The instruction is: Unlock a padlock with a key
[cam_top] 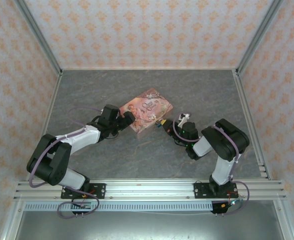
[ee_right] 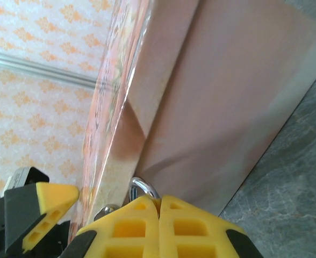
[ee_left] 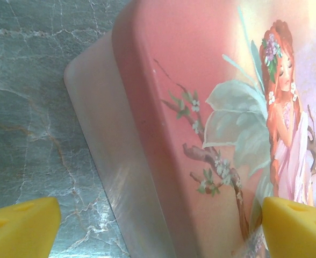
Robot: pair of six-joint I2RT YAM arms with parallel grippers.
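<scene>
Both arms share one build: the left arm (cam_top: 62,150) and the right arm (cam_top: 221,142) have glossy white link shells set between bulky black joint housings. A lilac cable (cam_top: 30,175) loops loosely beside each arm's lower links, and thinner dark wires trail by the black base plates (cam_top: 84,190). The left gripper (cam_top: 126,116) has a black body; its fingers (ee_left: 21,228) are bright yellow wedges with rounded tips. The right gripper (ee_right: 159,204) has the same yellow fingers — moulded with rectangular recesses — on black mounts.
</scene>
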